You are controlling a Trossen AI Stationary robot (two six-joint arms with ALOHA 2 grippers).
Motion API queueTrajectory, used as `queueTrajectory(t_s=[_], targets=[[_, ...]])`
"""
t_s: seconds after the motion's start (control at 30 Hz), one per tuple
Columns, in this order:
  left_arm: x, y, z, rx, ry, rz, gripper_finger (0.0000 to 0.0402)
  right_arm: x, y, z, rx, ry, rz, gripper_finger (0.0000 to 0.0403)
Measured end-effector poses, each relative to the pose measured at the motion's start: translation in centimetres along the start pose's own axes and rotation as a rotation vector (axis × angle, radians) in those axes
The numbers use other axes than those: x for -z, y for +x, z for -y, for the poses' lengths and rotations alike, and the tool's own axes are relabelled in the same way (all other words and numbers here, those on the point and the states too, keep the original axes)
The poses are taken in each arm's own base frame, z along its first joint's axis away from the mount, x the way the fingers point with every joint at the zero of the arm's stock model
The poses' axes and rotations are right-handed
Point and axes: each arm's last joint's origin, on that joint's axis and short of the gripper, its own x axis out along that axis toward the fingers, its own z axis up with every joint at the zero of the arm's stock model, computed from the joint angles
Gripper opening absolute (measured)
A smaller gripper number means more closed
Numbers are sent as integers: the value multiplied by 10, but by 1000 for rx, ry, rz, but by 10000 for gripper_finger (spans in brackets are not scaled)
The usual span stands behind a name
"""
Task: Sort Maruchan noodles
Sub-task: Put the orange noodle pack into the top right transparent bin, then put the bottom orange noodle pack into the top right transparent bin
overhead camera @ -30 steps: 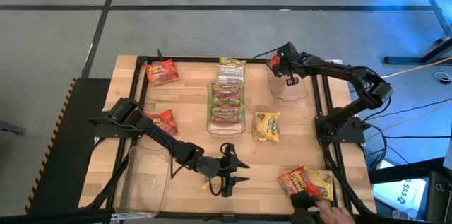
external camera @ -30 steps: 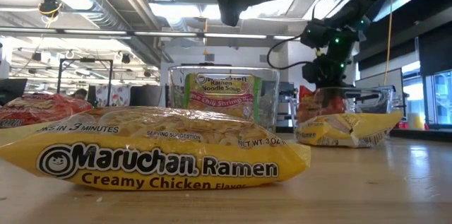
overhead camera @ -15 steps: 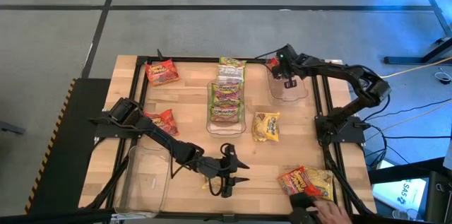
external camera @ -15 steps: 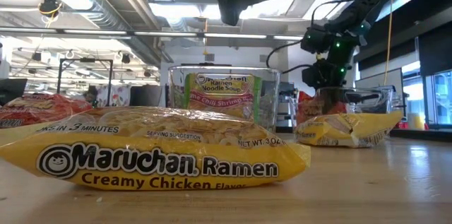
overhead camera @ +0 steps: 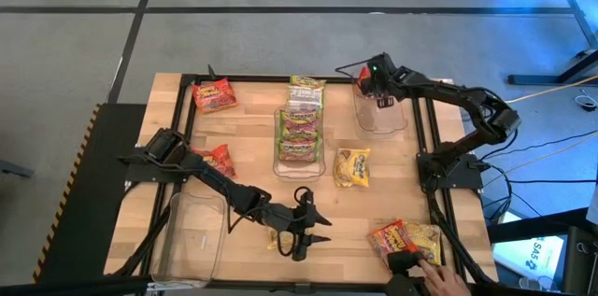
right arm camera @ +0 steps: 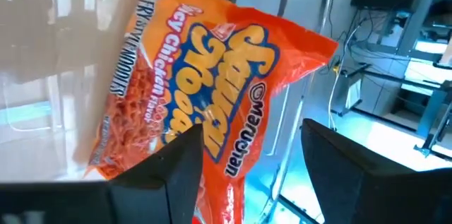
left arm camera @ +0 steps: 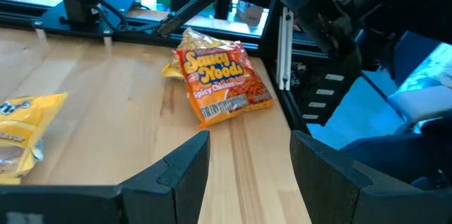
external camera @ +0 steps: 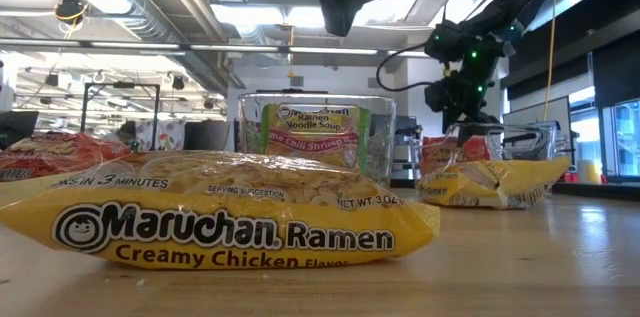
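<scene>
Over the far clear bin point(overhead camera: 381, 114), the right gripper point(overhead camera: 373, 79) has its jaws spread, a red packet point(right arm camera: 205, 97) just ahead, loose. Left gripper point(overhead camera: 313, 229) jaws spread too, empty.

From above we can read the brand name on the green packets point(overhead camera: 298, 134) stacked in the middle bin point(overhead camera: 299, 167). The red packet point(right arm camera: 205, 104) before the right tool point(right arm camera: 251, 157) runs under its fingers. A person's hand point(overhead camera: 437, 279) at the bench point(overhead camera: 252, 119) is cut off.
</scene>
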Motion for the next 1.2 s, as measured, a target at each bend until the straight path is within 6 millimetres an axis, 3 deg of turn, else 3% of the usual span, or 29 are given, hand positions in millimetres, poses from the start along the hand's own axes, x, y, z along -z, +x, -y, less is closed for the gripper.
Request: queueTrajectory(t_s=[0.27,0.4,0.6,0.8,1.0,1.2], targets=[[0,0,0,2,-1,0,190,2,-3,-1,-5,9,-12,211],[0,0,0,2,-1,0,190,1,-21,3,59,35,-33,211],[0,0,1,4,-2,-1,190,-7,-74,3,172,92,92,211],[0,0,1,3,-8,0,190,-10,-137,-14,194,194,301,211],[0,0,0,-29,-8,11,190,-13,-183,-49,-13,314,543,211],[-4,0,0,-21,-16,50,190,-22,-215,-90,-542,402,729,211]])
